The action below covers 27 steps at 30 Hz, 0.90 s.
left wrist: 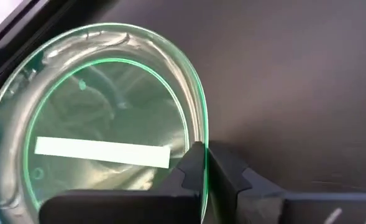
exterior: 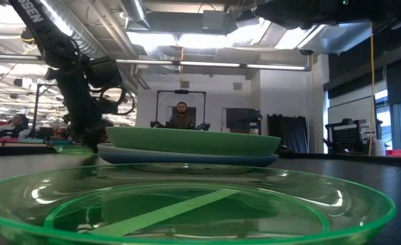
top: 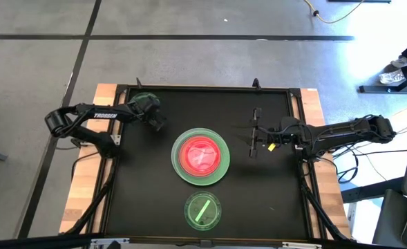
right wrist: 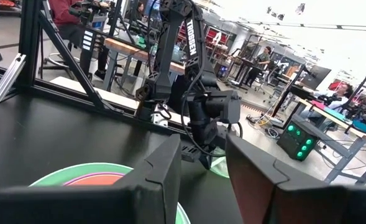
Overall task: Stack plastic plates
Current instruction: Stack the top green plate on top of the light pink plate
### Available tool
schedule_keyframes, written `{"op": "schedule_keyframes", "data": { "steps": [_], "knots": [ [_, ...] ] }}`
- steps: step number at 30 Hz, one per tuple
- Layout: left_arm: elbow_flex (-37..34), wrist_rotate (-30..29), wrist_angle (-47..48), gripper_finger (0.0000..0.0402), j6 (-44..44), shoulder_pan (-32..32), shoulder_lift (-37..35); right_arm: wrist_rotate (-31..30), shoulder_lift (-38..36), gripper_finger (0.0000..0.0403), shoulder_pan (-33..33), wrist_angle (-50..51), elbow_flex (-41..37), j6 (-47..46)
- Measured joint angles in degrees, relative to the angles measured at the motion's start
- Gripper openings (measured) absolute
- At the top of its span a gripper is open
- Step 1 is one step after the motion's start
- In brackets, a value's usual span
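A small translucent green plate [top: 142, 104] [left wrist: 102, 124] sits near the table's far-left corner, and my left gripper [top: 155, 119] [left wrist: 204, 177] is shut on its rim. At the table's middle a small pink-red plate [top: 202, 155] lies on a large green plate [top: 182, 169] [exterior: 193, 141], which rests on a blue plate [exterior: 186, 158]. A second small translucent green plate [top: 203, 209] [exterior: 186, 204] lies flat by the near edge. My right gripper [top: 253, 138] [right wrist: 202, 174] hovers open, right of the stack, touching nothing. My left gripper pinches the small green plate's rim [left wrist: 202, 158] between its two fingers, on the side of the plate that faces the table's middle. The rim's thin edge runs up between the fingertips [left wrist: 186, 174]. Whether the plate is lifted clear of the table cannot be told.
The black table top has a raised frame [top: 210, 88] around it and wooden borders [top: 86, 180] left and right. Bare black surface lies between the stack and each arm. Beyond the table, a person [exterior: 180, 117] sits in the room.
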<state>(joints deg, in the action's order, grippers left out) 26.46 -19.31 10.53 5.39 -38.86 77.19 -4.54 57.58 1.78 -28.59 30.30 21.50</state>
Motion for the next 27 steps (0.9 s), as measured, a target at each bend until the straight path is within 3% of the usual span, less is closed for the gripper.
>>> {"op": "schedule_keyframes", "data": {
  "steps": [12, 20, 27],
  "knots": [
    [12.3, -1.5, 8.0, 0.0002, 0.4, 15.3, 0.0, 0.0, 0.0, 0.0122, 0.0, 0.3, 0.0, 0.0],
    [19.9, -1.9, 7.7, 0.0002, 0.0, 28.6, 0.0, 0.0, 0.0, 0.0122, 0.0, 1.1, 0.0, 0.0],
    [21.4, -0.4, 2.2, 0.0002, -1.5, 39.3, 0.0, 0.0, 0.0, 0.0122, 0.0, 1.5, 0.0, 0.0]
  ]
}}
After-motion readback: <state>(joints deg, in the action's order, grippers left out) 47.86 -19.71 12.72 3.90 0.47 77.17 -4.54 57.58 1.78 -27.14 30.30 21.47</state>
